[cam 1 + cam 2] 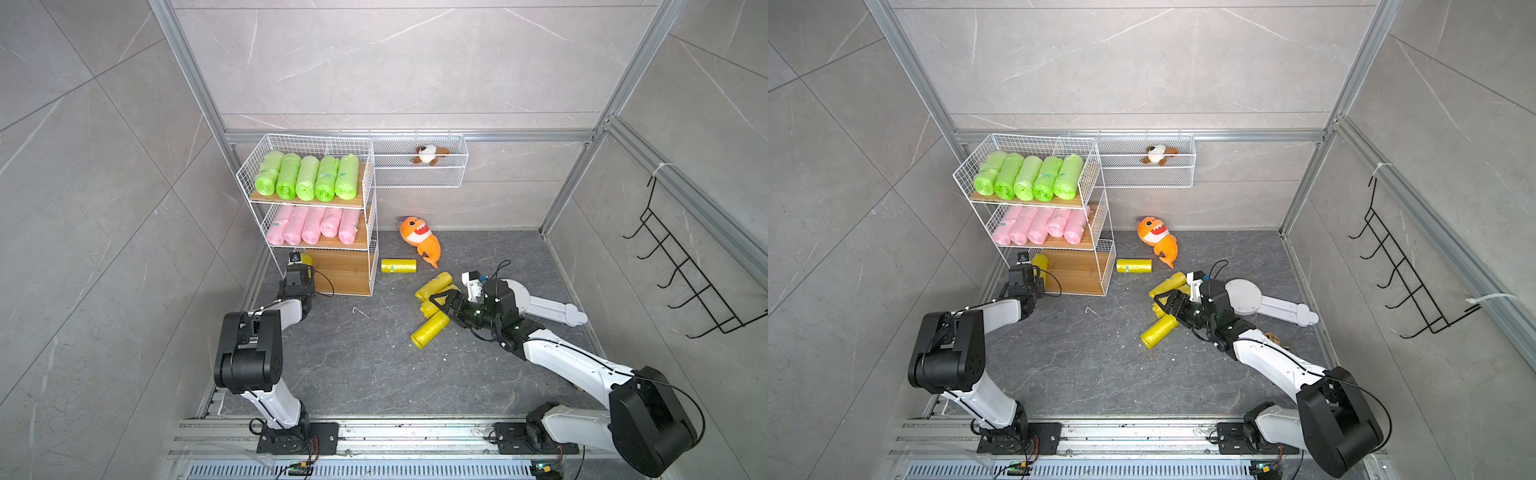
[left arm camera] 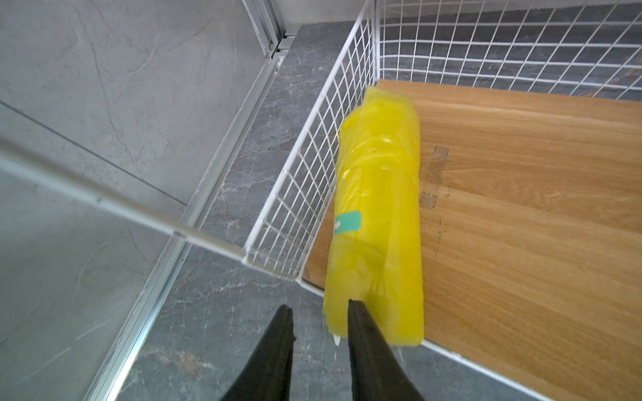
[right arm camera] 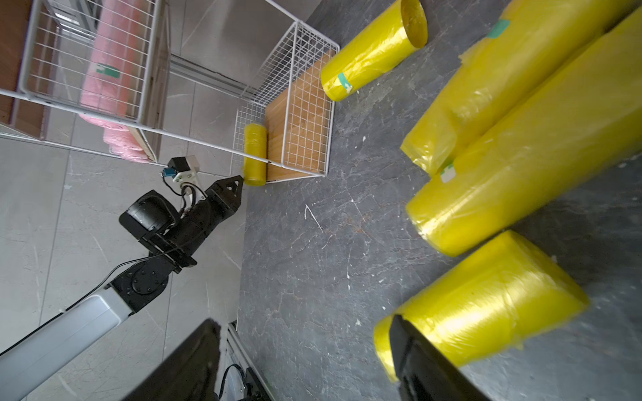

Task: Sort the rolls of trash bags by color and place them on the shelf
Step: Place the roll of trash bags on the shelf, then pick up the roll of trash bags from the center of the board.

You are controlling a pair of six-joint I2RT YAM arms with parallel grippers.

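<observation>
Top views both show the shelf [image 1: 340,272] at eleven o'clock on the table [image 1: 365,365]. Five green rolls [image 1: 307,178] fill its upper tier and five pink rolls [image 1: 312,225] the middle one. One yellow roll [image 1: 1040,264] lies at the nine o'clock edge of the lowest board. Four more yellow ones lie on the table: a lone roll [image 1: 398,266] just at three o'clock of the shelf, and three clustered rolls [image 1: 429,329] under the right pincer [image 1: 441,306]. An orange plush shark [image 1: 419,239] lies at twelve o'clock of the cluster, a white paddle [image 1: 548,309] at three. The left arm's wrist hides its own fingers here.

Left wrist view: the left pincer [image 2: 319,305] is released, its tips slightly apart with bare table between them. One tip sits at the shelved roll's near end; contact is unclear. That roll lies along the wire side.

Right wrist view: the right pincer is spread wide and empty, one finger [image 3: 417,354] in front of the nearest roll's end. All five yellow rolls show at once.
</observation>
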